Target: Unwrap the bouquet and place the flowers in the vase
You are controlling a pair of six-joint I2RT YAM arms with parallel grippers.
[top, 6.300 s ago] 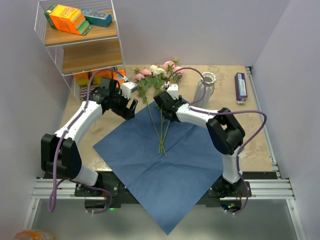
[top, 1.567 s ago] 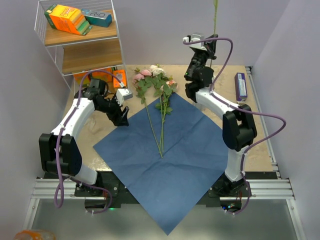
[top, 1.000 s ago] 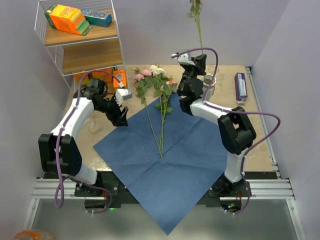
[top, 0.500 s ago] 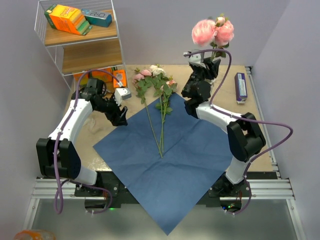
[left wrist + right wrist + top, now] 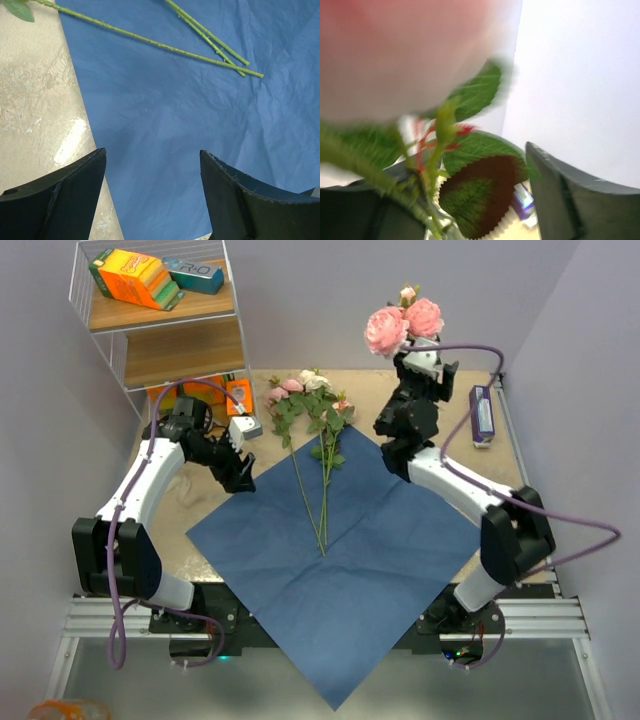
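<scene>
Two pink roses (image 5: pixel 400 324) stand upright at the back right, right above my right gripper (image 5: pixel 424 362). In the right wrist view that gripper (image 5: pixel 470 165) is open. A rose's leaf (image 5: pixel 480 192) and thin stem sit loosely between its fingers, over the vase's scalloped rim (image 5: pixel 514 228). A blurred pink bloom (image 5: pixel 395 50) fills the top of that view. My right arm hides the vase in the top view. More flowers (image 5: pixel 312 405) lie with their stems (image 5: pixel 200 50) on the spread blue paper (image 5: pixel 330 570). My left gripper (image 5: pixel 240 466) is open and empty over the paper's left edge (image 5: pixel 80 115).
A white wire shelf (image 5: pixel 160 325) with an orange box (image 5: pixel 135 278) stands at the back left, with orange packets (image 5: pixel 190 395) below it. A purple box (image 5: pixel 481 415) lies by the right wall. The paper's near corner hangs over the table's front edge.
My right gripper has gone from shut to open. The pink roses have come down and stand lower over the vase. The right arm has swung a little to the right. The left arm stayed put.
</scene>
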